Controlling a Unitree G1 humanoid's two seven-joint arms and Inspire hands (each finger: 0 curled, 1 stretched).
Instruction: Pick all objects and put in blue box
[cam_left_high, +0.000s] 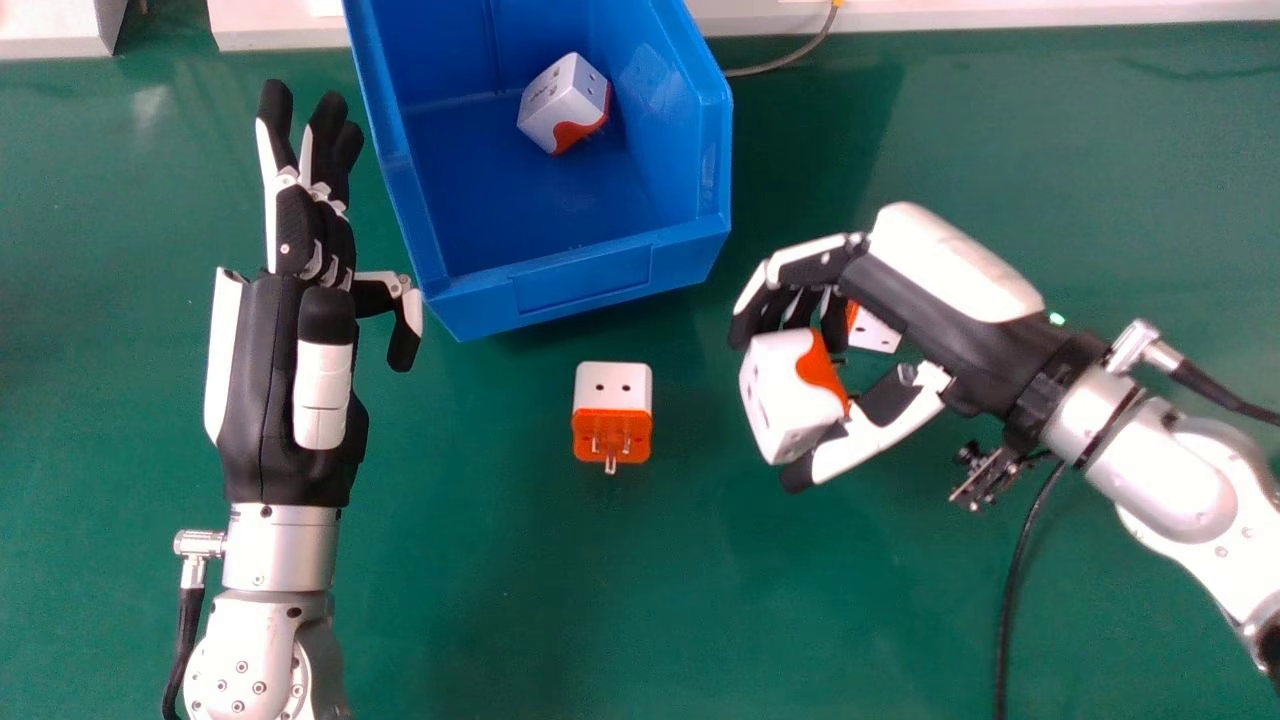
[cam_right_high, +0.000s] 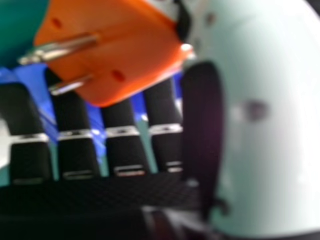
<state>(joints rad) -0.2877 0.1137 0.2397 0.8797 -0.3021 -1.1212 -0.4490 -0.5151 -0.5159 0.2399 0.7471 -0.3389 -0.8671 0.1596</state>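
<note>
The right robot hand (cam_left_high: 955, 325), at the right of the frame in the head view, has its fingers and thumb clamped on a plug adapter (cam_left_high: 785, 390), white with an orange end; the right hand view shows the held piece's metal pins (cam_right_high: 70, 46) pointing in towards the palm, near the curled fingers. The blue box (cam_left_high: 590, 285) sits at the upper middle of the frame, up and to the left of the held piece; inside it, towards the far right corner, lies a boxed adapter (cam_left_high: 560, 105). Another, the loose adapter (cam_left_high: 612, 395), rests on the bench (cam_left_high: 540, 600) just below the box, pins towards the lower edge; a half-hidden adapter (cam_left_high: 873, 333) shows behind the right hand's fingers. The left robot hand (cam_left_high: 275, 380), at the left of the frame, has its fingers straight and apart from everything on the bench.

The step in hand looks to be the carry to the box; best lift well over the near wall before moving up and left, since the piece could catch the rim; keep the fingers clear of the half-hidden adapter on leaving, lest they drag it; lower the piece over bare floor in the box's near half, then open thumb and fingers together, so it drops without rolling.
</note>
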